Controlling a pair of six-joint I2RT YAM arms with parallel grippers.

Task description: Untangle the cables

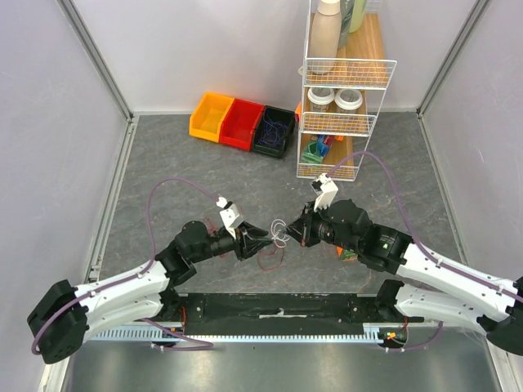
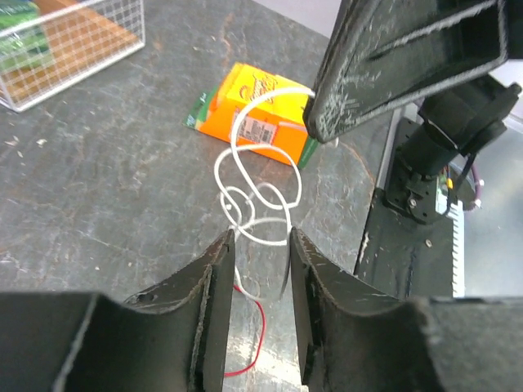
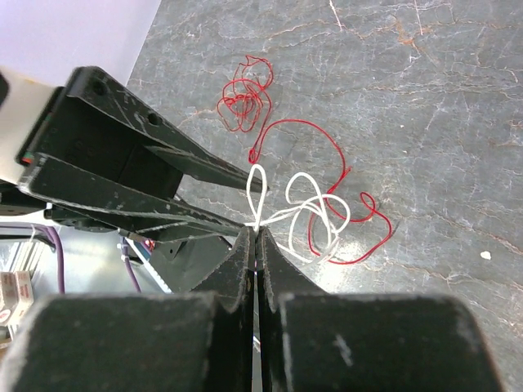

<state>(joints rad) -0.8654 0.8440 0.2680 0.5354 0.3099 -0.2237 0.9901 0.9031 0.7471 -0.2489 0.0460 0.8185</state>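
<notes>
A thin white cable [image 1: 280, 237] hangs in loops between my two grippers at the table's middle. My right gripper [image 3: 256, 233] is shut on it, and one loop sticks out above the tips. The rest of the white cable [image 3: 315, 212] hangs above a red cable [image 3: 327, 139] that lies on the table with a knotted bunch at its far end. My left gripper [image 2: 260, 237] is open, and the white cable [image 2: 253, 196] runs down between its fingers. The red cable [image 2: 257, 343] lies below them. In the top view my left gripper [image 1: 265, 239] faces my right gripper [image 1: 292, 231], close together.
An orange box [image 2: 261, 114] lies on the table under the right arm. A white wire rack [image 1: 343, 122] with jars and bottles stands at the back right. Yellow [image 1: 211, 116], red [image 1: 241, 122] and black [image 1: 274, 131] bins stand at the back; the black one holds dark blue wires.
</notes>
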